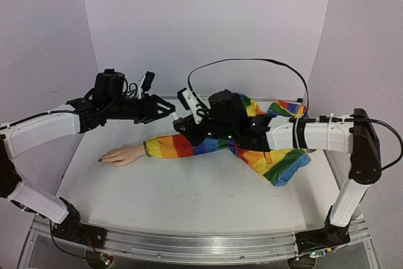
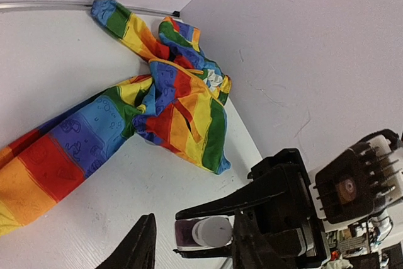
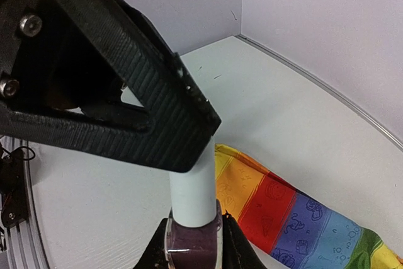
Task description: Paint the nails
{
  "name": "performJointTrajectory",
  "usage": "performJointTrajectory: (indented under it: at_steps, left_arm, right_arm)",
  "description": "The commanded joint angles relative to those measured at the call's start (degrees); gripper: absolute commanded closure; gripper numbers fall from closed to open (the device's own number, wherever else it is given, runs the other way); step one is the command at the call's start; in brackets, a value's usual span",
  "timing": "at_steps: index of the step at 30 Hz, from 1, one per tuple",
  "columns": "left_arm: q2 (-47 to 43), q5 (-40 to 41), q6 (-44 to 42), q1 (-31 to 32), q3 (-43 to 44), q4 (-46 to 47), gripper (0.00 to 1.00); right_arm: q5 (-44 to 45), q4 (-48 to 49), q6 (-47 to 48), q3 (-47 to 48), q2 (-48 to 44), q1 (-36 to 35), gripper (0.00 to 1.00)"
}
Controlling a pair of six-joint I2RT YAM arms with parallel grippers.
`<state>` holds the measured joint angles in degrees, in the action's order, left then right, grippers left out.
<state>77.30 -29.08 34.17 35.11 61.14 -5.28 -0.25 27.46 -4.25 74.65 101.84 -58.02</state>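
Note:
The pale mannequin hand (image 1: 123, 154) lies palm down at the left of the table, its rainbow sleeve (image 1: 189, 145) running right. Its nails (image 1: 101, 159) are tiny; one fingertip looks dark. My right gripper (image 1: 181, 122) (image 3: 192, 247) is shut on the glass body of a small polish bottle (image 3: 192, 244) of dark purple polish with a white cap (image 3: 192, 190), held above the sleeve. My left gripper (image 1: 169, 108) (image 2: 196, 222) is open, its jaws on either side of the cap (image 2: 213, 231). One left finger (image 3: 145, 92) touches the cap.
The loose end of the rainbow cloth (image 1: 277, 155) is bunched at the right behind my right arm; it also shows in the left wrist view (image 2: 170, 99). Purple walls close in the back and sides. The metal rail (image 1: 189, 244) runs along the near edge.

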Motion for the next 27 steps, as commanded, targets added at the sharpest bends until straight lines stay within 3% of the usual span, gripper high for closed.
performJointTrajectory:
  at_steps: [1, 8, 10, 14, 16, 21, 24, 27]
  left_arm:
    - [0.1, -1.2, 0.2, 0.9, 2.6, 5.0, 0.64]
    - [0.9, -2.0, -2.1, 3.2, 2.3, 5.1, 0.75]
    - [0.5, -2.5, -3.0, 3.4, 2.1, 5.0, 0.86]
    - [-0.2, -7.7, -7.7, 4.2, 2.5, 5.0, 0.97]
    - [-0.9, -18.0, -13.0, 4.8, 2.9, 7.7, 1.0]
    - [-8.2, -43.7, -27.6, 11.8, 2.2, 9.3, 1.0]
    - [-9.6, -47.8, -29.3, 13.0, 2.5, 9.3, 1.0]
    - [-8.8, -46.7, -29.3, 13.0, 2.5, 9.4, 1.0]
  right_arm:
    - [0.9, 3.4, 1.2, 3.3, -0.2, -0.3, 1.0]
    - [0.7, 4.1, 1.0, 3.2, -0.8, -0.3, 1.0]
    - [-0.5, 4.4, 0.7, 2.9, -1.2, -0.3, 1.0]
    - [-4.9, 5.6, 0.6, 1.7, -2.7, -0.2, 1.0]
    - [-16.3, 6.5, 0.6, 1.1, -3.7, 1.4, 1.0]
    - [-72.6, 14.7, -3.4, 1.2, -4.5, 3.9, 1.0]
    - [-76.9, 19.6, -6.4, 0.9, -5.6, 3.4, 1.0]
    - [-73.2, 19.4, -6.0, -0.1, -6.9, 3.9, 1.0]
